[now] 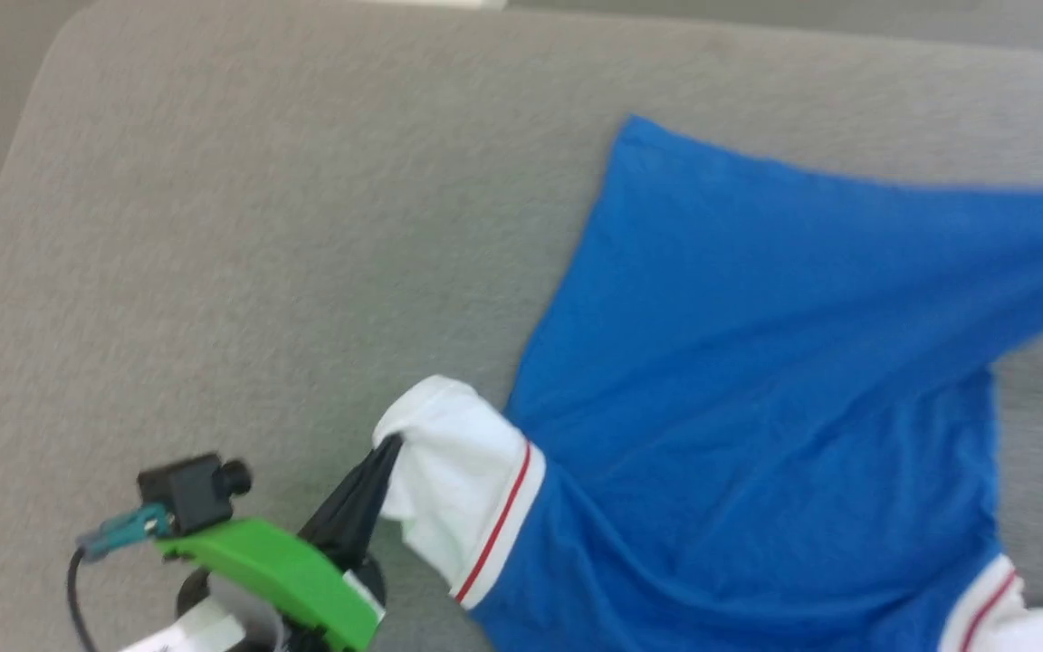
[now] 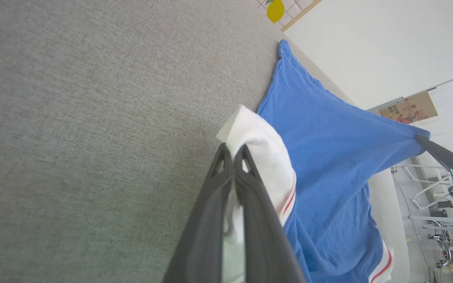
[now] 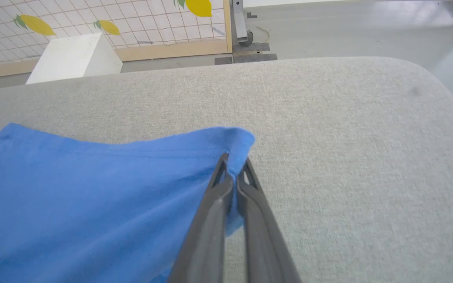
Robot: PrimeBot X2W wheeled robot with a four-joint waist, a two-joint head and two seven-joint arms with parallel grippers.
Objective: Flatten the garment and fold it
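Note:
The garment [image 1: 757,362] is a royal-blue T-shirt with white sleeves and red-striped trim, spread on a grey cushion. My left gripper [image 1: 390,445] is shut on the tip of its white sleeve [image 1: 458,480], at the lower middle of the head view; the left wrist view shows the garment [image 2: 328,149] with white cloth pinched between my left gripper [image 2: 233,151]. In the right wrist view my right gripper [image 3: 233,165] is shut on a blue hem corner of the garment [image 3: 92,196], lifting it slightly. The same right gripper [image 2: 421,138] shows pulling the blue cloth taut.
The grey cushion [image 1: 259,226] stretches left and behind the garment, with a rounded edge at the far left. Beyond it stand a white box [image 3: 73,59] and a lemon-patterned panel [image 3: 92,19]. Metal frames and cables [image 2: 439,204] stand past the cushion's right end.

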